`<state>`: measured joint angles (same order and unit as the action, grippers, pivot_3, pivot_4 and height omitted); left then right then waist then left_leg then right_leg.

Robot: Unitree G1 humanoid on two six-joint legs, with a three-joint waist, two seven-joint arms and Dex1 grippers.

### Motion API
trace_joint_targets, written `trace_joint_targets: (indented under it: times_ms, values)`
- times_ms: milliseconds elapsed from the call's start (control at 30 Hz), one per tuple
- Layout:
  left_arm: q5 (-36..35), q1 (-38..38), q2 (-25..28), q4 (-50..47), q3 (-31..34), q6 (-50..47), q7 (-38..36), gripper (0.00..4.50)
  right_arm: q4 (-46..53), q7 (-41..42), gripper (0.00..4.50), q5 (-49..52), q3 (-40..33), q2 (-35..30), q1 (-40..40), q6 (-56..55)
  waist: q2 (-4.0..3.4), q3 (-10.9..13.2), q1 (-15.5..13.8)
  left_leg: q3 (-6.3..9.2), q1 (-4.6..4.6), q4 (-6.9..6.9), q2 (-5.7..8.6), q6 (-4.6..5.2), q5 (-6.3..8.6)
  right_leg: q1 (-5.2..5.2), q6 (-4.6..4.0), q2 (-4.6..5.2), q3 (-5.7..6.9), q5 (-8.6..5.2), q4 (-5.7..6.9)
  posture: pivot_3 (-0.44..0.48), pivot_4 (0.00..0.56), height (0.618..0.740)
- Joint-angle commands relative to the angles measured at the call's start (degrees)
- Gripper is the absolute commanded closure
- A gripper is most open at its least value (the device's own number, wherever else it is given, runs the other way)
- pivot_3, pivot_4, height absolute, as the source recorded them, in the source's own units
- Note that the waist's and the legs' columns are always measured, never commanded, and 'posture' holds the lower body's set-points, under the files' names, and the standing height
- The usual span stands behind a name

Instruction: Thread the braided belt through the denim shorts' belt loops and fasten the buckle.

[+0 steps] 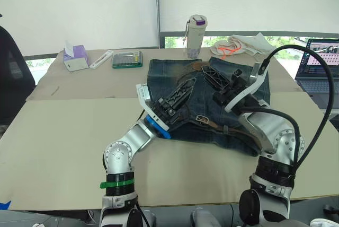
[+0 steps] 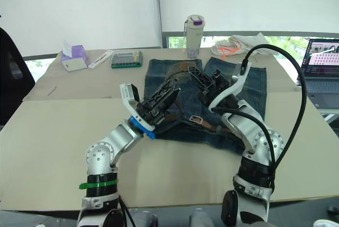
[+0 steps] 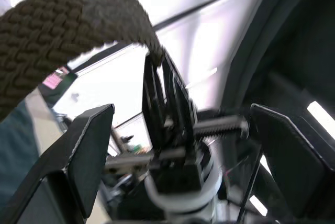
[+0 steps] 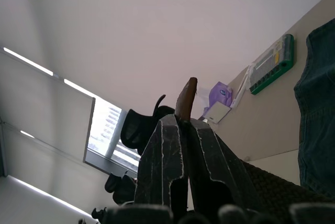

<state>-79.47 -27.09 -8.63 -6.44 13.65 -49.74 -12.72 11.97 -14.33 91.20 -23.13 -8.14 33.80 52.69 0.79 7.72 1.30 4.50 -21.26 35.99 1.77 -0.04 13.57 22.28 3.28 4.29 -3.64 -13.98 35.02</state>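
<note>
- Left eye view: the denim shorts [image 1: 212, 99] lie flat on the surface [image 1: 69, 131], under and beyond both hands. The left hand [image 1: 186, 86] hovers low over them, fingers apart, gripping nothing. The right hand [image 1: 207, 71] is raised just beside it, fingers pinched on the braided belt [image 1: 214, 123], which trails back across the waistband to the buckle [image 1: 202, 118], lying nearer the robot than either hand
- Right eye view: same layout; the belt loops are too small to tell which are threaded
- Left wrist view: the spread fingers [image 3: 89, 150] frame the right hand straight ahead, the belt arching above it
- Right wrist view: the closed fingers [image 4: 167, 156] clamp the belt, its brown tip poking out past them
- Judged step: threading, buckle unfastened. Next calls for steering the held tip into a loop or handing it to the left hand, without bunching the denim
</note>
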Motion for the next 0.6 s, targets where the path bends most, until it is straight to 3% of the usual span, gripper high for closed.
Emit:
trace_joint_targets:
  times_ms: [33,267,600]
  values:
    - [-4.2,-1.2,-0.7,0.5,1.3,1.8,3.8,0.06,2.8,1.8,4.5,1.2,1.3,-1.1,-0.8,-2.3,0.0,0.0,-0.1,-0.01,0.0,0.0,0.02,0.0,0.0,-0.01,0.0,0.0,0.0,0.0,0.0,0.0,0.15,0.74]
    - [-7.4,-1.3,-1.7,2.0,1.7,4.9,8.0,0.06,3.6,2.6,4.5,2.8,3.5,-3.2,-3.7,-3.6,0.02,0.0,-0.4,-0.03,-0.01,0.02,0.12,-0.01,-0.01,-0.01,-0.01,0.06,0.01,0.0,-0.03,0.0,0.15,0.74]
    - [-8.9,-0.6,-2.6,2.2,-0.7,6.0,10.5,3.29,4.4,4.2,4.5,3.2,7.3,-7.8,-6.9,-2.9,0.04,0.0,-0.4,-0.09,-0.02,0.01,0.14,-0.01,-0.01,-0.02,-0.01,0.06,0.01,-0.01,-0.06,0.0,0.15,0.74]
